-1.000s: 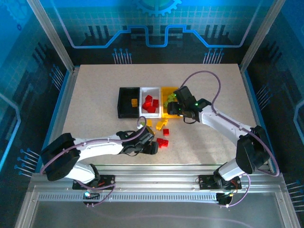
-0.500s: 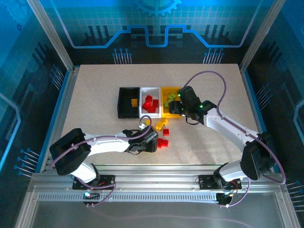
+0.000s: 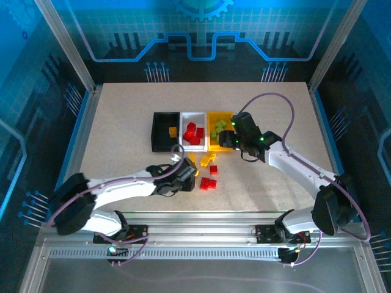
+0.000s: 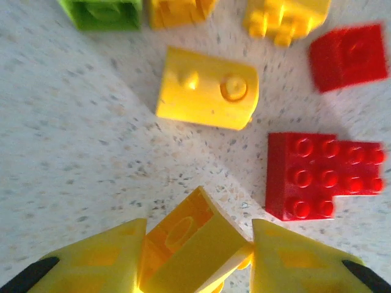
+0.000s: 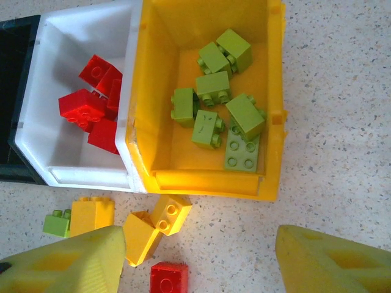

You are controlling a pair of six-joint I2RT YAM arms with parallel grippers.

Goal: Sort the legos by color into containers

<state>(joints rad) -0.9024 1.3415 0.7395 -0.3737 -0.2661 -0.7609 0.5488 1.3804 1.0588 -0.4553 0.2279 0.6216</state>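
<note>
**Yellow brick pinched at lower centre**

Three bins stand in a row mid-frame on the counter (image 3: 122, 122). The black bin (image 3: 156, 131) holds a lone yellow brick (image 3: 173, 131), the white bin (image 5: 73, 36) about four red bricks (image 5: 79, 107), and the yellow bin (image 5: 208, 183) seven green bricks (image 5: 212, 87). Below them lie one loose green brick (image 4: 104, 12), four loose yellow bricks (image 4: 208, 88) and three loose red bricks (image 4: 321, 177).

The left arm (image 3: 122, 186) stretches low from the lower left, and the left hand (image 4: 197, 226) is closed on a tilted yellow brick (image 4: 183, 235). The right hand (image 5: 198, 241) gapes empty above the yellow bin's near right corner.

A second ago the left hand stood wider, further down-right.
</note>
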